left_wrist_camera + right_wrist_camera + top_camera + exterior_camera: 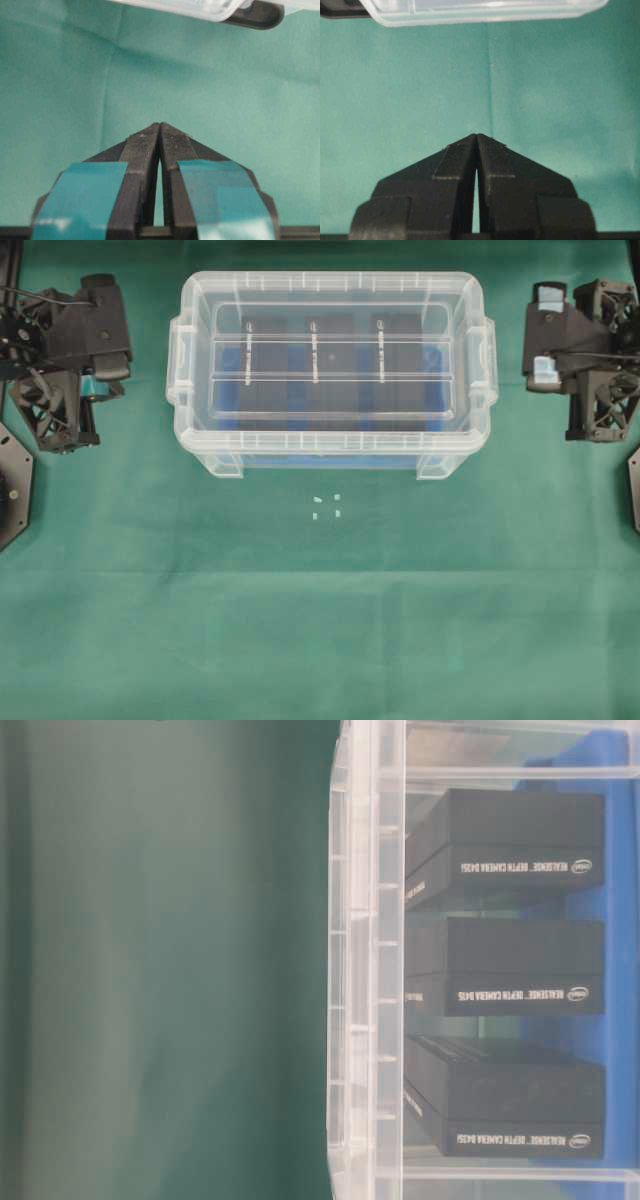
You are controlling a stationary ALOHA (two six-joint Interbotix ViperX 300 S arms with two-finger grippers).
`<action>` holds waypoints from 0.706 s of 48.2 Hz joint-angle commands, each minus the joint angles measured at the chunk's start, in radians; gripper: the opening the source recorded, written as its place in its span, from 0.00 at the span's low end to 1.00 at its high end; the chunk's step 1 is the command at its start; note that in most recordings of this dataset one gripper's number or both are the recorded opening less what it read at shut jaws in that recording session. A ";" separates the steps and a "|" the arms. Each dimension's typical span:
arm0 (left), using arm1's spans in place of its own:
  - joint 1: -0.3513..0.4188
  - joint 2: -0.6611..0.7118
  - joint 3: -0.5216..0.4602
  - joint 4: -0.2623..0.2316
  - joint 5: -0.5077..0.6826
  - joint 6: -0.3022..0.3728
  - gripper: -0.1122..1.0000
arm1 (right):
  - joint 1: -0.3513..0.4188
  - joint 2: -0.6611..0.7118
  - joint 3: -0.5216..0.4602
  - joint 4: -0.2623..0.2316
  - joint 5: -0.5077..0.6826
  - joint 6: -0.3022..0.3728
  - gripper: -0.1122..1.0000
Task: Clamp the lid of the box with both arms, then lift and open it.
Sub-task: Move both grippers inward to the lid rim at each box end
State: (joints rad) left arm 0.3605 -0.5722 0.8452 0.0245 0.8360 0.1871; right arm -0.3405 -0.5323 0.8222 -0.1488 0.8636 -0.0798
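The clear box stands at the back middle of the green cloth, with the flat ridged lid sitting on top of it. Through the plastic I see three black blocks on a blue insert; the table-level view shows the same blocks behind the box wall. My left gripper, with teal tape, rests left of the box, apart from it. The left wrist view shows this gripper shut and empty. My right gripper rests right of the box, also apart. It is shut on nothing.
Several small white marks lie on the cloth just in front of the box. Black arm bases sit at the left edge and right edge. A box edge shows at the top of each wrist view.
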 commanded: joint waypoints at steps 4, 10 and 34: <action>0.005 0.008 -0.035 0.002 0.026 0.014 0.11 | -0.003 0.005 -0.028 0.000 0.000 -0.011 0.10; 0.006 0.006 -0.035 0.002 0.029 0.014 0.11 | -0.003 0.006 -0.028 0.003 -0.002 -0.009 0.10; 0.006 0.092 -0.094 0.000 0.017 0.021 0.11 | -0.003 0.048 -0.049 0.017 -0.049 0.000 0.10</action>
State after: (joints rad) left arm 0.3620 -0.4939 0.7900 0.0230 0.8621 0.2071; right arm -0.3405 -0.4924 0.8053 -0.1365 0.8314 -0.0813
